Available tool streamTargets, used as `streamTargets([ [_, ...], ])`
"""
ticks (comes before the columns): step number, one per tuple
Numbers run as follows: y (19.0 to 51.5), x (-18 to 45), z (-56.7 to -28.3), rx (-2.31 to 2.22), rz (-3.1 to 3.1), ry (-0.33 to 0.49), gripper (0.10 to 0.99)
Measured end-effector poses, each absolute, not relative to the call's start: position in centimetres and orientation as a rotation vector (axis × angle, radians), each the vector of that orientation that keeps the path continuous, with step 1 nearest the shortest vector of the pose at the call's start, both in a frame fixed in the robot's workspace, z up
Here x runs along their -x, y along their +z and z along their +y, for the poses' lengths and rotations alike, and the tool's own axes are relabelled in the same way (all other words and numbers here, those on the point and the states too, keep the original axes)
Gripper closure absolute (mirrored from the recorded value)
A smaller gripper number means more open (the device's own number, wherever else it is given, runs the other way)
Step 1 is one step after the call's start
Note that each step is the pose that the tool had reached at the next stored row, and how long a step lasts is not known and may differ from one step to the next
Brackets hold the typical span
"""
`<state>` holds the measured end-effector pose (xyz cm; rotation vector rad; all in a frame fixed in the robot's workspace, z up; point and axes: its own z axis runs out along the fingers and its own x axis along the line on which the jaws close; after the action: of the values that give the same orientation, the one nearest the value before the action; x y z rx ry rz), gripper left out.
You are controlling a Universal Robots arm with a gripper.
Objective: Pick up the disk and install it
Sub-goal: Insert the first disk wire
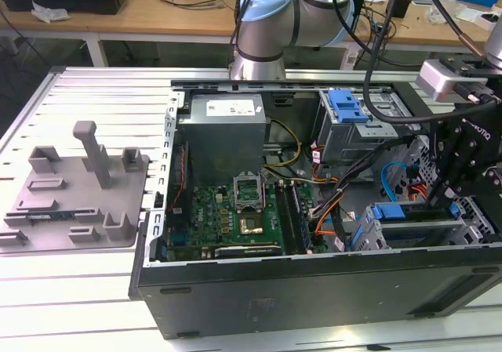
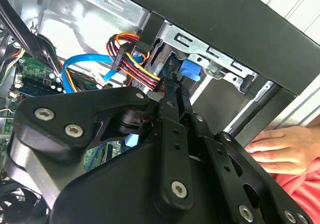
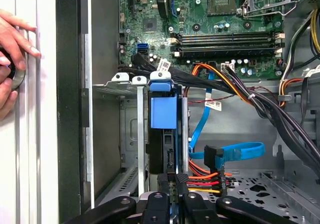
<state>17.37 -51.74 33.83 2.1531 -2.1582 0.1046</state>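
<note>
Slatted white metal forms the table (image 1: pixel 78 289) on which an opened computer case (image 1: pixel 314 289) is laid on its side, with a cluttered bench seen behind it. A grey plastic tray (image 1: pixel 74 203) with upright posts is set on the table well apart from the pincer, beyond the far side of the case. The pincer (image 1: pixel 459 183) is lowered into the drive cage (image 1: pixel 416 230) at the case's corner, and its fingers (image 3: pixel 176 184) are slightly apart and opening at the rear edge of the disk (image 3: pixel 164 129), as is seen in the first wrist view. The disk is stood on edge in a cage slot, directly ahead of the fingertips, with its blue carrier tab turned upward. Its long axis is run straight on from the pincer's own line, toward the motherboard (image 3: pixel 220 29), so pincer, disk and slot are judged to be in line. Orange, red and blue cables (image 3: pixel 220 159) are bundled just beside the pincer. A person's hand (image 3: pixel 12 59) is rested on the table outside the case wall, off to one side of the pincer.
</note>
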Motion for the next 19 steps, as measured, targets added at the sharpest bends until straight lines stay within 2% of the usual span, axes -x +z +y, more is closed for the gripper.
streamTargets([
  [19, 35.0, -17.4, -51.7, -2.153, -2.158, 0.105, 0.922],
])
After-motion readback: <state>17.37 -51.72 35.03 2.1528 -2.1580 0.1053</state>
